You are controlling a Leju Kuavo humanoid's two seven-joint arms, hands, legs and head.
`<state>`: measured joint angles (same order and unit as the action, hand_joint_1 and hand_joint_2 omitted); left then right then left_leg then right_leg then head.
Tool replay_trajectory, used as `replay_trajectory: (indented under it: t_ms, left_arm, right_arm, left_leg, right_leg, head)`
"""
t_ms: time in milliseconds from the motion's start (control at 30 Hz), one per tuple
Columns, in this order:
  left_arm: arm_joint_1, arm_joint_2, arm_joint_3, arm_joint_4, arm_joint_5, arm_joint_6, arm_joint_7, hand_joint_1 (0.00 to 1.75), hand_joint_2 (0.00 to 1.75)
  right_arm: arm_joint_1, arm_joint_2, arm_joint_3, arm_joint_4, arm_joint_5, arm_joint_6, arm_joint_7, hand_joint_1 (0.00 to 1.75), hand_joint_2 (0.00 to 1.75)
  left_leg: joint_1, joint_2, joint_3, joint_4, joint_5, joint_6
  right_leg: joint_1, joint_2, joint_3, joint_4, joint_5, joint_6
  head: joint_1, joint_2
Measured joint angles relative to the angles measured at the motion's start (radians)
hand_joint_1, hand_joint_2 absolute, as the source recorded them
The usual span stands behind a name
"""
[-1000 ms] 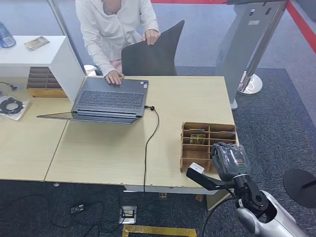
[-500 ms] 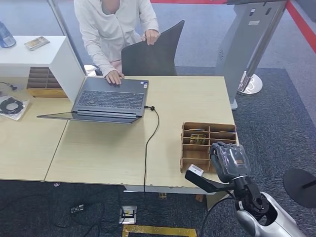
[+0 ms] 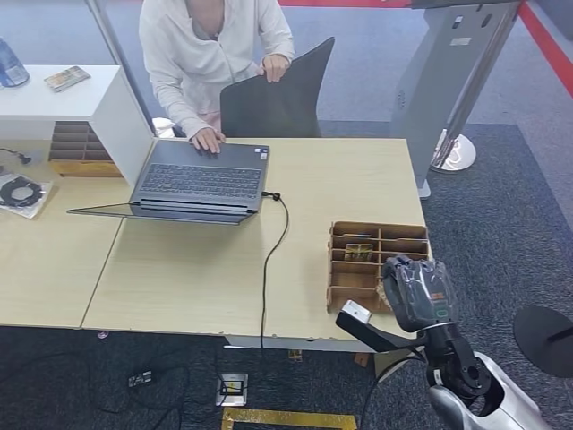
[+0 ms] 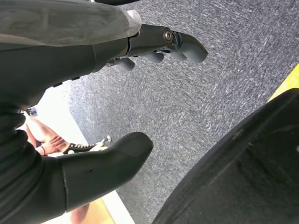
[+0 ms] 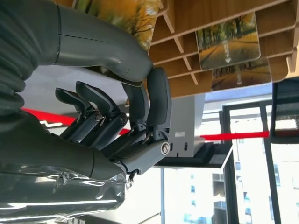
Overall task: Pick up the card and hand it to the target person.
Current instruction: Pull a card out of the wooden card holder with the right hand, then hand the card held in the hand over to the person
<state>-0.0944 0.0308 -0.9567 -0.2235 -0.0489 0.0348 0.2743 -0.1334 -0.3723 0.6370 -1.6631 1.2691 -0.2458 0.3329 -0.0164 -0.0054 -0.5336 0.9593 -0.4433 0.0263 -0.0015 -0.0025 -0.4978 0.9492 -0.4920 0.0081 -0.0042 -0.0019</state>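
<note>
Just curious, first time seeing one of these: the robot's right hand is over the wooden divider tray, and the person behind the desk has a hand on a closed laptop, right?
Nearly. The laptop is open, lying flat with its keyboard showing in the head view. The right hand is indeed at the wooden divider tray, and the person's hand rests on the laptop's far edge.

Our light wooden table (image 3: 202,269)
We see an open laptop (image 3: 200,184) with its black cable (image 3: 270,255), a brown compartment organizer (image 3: 368,260) near the right edge, and a white shelf unit (image 3: 88,112).
</note>
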Motion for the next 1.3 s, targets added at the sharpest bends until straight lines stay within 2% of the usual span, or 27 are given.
replay_trajectory:
  t_ms: [400, 700, 1067, 1167, 1300]
  left_arm:
    - [0.000, -0.003, 0.000, 0.000, 0.005, 0.008, 0.003, 0.00, 1.75]
    - [-0.002, -0.004, 0.000, 0.000, 0.004, 0.011, 0.001, 0.00, 1.75]
    - [-0.006, -0.004, -0.001, 0.000, -0.008, 0.013, 0.000, 0.00, 1.75]
    - [-0.006, -0.003, -0.002, 0.000, -0.011, 0.021, -0.001, 0.00, 1.75]
    - [-0.008, -0.001, -0.002, 0.000, -0.012, 0.025, -0.004, 0.00, 1.75]
  right_arm:
    - [-0.044, 0.000, -0.027, -0.056, 0.013, -0.020, -0.002, 1.75, 1.75]
    - [-0.143, 0.041, -0.006, -0.039, -0.071, -0.141, -0.040, 1.75, 1.75]
    - [-0.291, 0.175, 0.024, 0.138, -0.227, -0.374, -0.144, 1.75, 1.75]
    - [-0.324, 0.227, 0.017, 0.198, -0.263, -0.432, -0.233, 1.75, 1.75]
    - [-0.352, 0.323, -0.026, 0.288, -0.277, -0.443, -0.373, 1.75, 1.75]
  left_leg:
    - [0.000, 0.000, 0.000, 0.000, 0.000, 0.000]
    - [0.000, 0.000, 0.000, 0.000, 0.000, 0.000]
    - [0.000, 0.000, -0.001, 0.000, 0.000, 0.000]
    - [0.000, 0.000, -0.001, 0.000, 0.000, 0.000]
    - [0.000, 0.000, -0.001, 0.000, 0.000, 0.000]
  right_leg:
    - [0.000, 0.000, 0.000, 0.000, 0.000, 0.000]
    - [0.000, 0.000, 0.000, 0.000, 0.000, 0.000]
    - [0.000, 0.000, 0.000, 0.001, 0.000, 0.000]
    - [0.000, 0.000, 0.000, 0.001, 0.000, 0.000]
    - [0.000, 0.000, 0.000, 0.001, 0.000, 0.000]
  head:
    - [0.000, 0.000]
    - [-0.001, 0.000]
    - [-0.001, 0.000]
    - [0.000, 0.000]
    - [0.000, 0.000]
